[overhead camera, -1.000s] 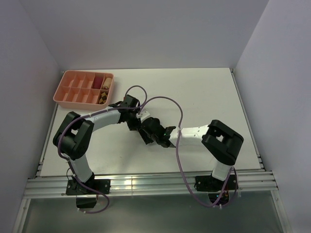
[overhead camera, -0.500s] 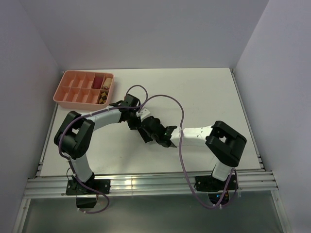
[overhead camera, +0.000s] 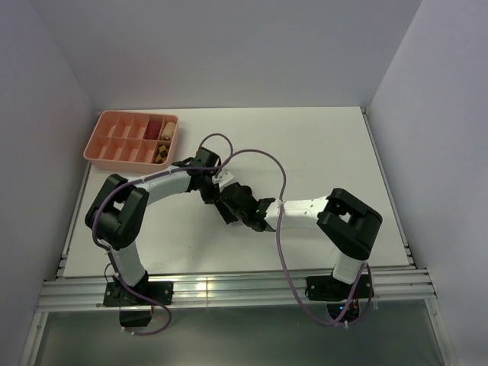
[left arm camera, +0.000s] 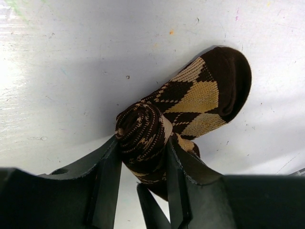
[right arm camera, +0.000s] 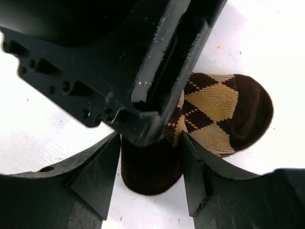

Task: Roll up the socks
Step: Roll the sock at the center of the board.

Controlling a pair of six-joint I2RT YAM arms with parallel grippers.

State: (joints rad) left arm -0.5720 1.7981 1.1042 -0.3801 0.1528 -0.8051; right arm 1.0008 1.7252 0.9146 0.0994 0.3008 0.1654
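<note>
Jaws: the left gripper (left arm camera: 142,150) is closed at a middling width on the wound part of the socks (left arm camera: 200,95), with both fingers against the roll. The right gripper (right arm camera: 151,162) straddles the plain dark end of the same bundle. The fabric fills the gap between its fingers, but I cannot tell whether they press.

Location: the socks lie flat near the middle of the tabletop (overhead camera: 320,145), a little toward its left edge. In the overhead view both wrists crowd over them.

Condition: the roll is tight and even. The argyle toe end beyond it lies unrolled and flat.

Judgement: rolling is partly done. To do this step well, turn the roll toward the toe without loosening the pinch, and let the right fingers pin the fabric so the layers do not slip sideways.

Far-left corner: a pink tray (overhead camera: 103,149) with other rolls in it, well apart from the work.
</note>
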